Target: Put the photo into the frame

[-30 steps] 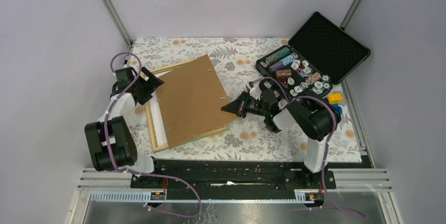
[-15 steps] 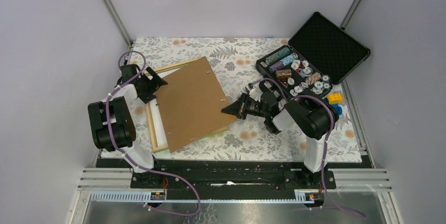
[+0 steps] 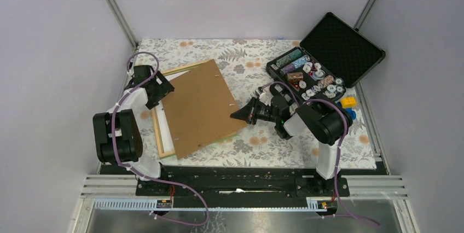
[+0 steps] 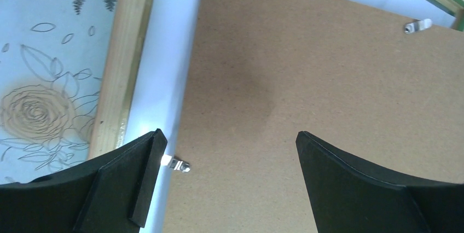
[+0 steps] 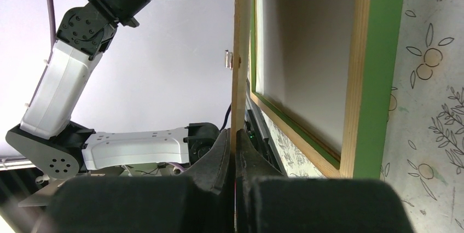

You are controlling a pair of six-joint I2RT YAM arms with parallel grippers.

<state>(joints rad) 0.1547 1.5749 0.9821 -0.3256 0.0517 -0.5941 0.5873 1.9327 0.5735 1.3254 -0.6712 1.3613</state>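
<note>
Nearest the arm bases, the frame [image 3: 157,134] lies flat on the flowery cloth [image 3: 262,145] with its open back up. Its long axis runs near to far, with the near end swung a bit right. It's got light wood rails with a green edge. The photo [image 4: 169,52] sits inside it, smooth white back up, showing as a strip by the left gripper's [image 4: 228,137] left finger, another along the far side, and broadly under the raised panel. Those jaws are spread wide over the matte brown fibreboard panel [image 3: 202,107], gripping nothing, with a little metal tab [image 4: 178,163] by that same finger. The right gripper [image 5: 234,134] is clenched on the panel's thin right edge, so that side is tipped up off the frame. Farther back right is a black case [image 3: 342,41] of chips.
</note>
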